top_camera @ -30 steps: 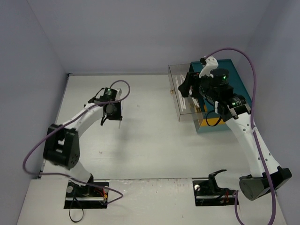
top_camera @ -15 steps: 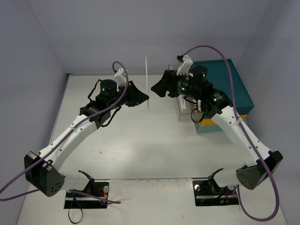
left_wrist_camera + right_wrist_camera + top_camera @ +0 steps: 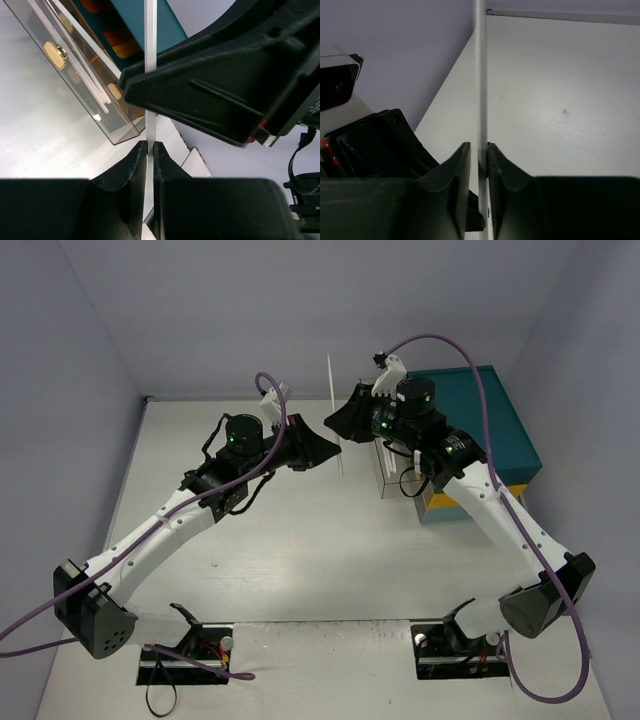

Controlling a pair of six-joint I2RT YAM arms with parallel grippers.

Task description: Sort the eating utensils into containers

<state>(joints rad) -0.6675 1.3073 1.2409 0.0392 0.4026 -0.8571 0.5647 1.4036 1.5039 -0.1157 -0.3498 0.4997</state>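
Tabletop (image 3: 300,560), white and matte, meets pale lavender walls (image 3: 250,300) on 3 sides. Over its far middle, 1 slim white utensil (image 3: 333,400) (image 3: 150,30) (image 3: 481,60) stands steeply, seen edge-on, so its kind cannot be told. The left gripper (image 3: 322,448) (image 3: 150,146) pinches it tight, and the right gripper (image 3: 346,422) (image 3: 479,146), just beside on the far right, is narrowed onto it too. To the right a clear container (image 3: 393,476) (image 3: 75,87) holds pale utensils (image 3: 97,97), just beside a teal chest (image 3: 490,420) with a yellow band.
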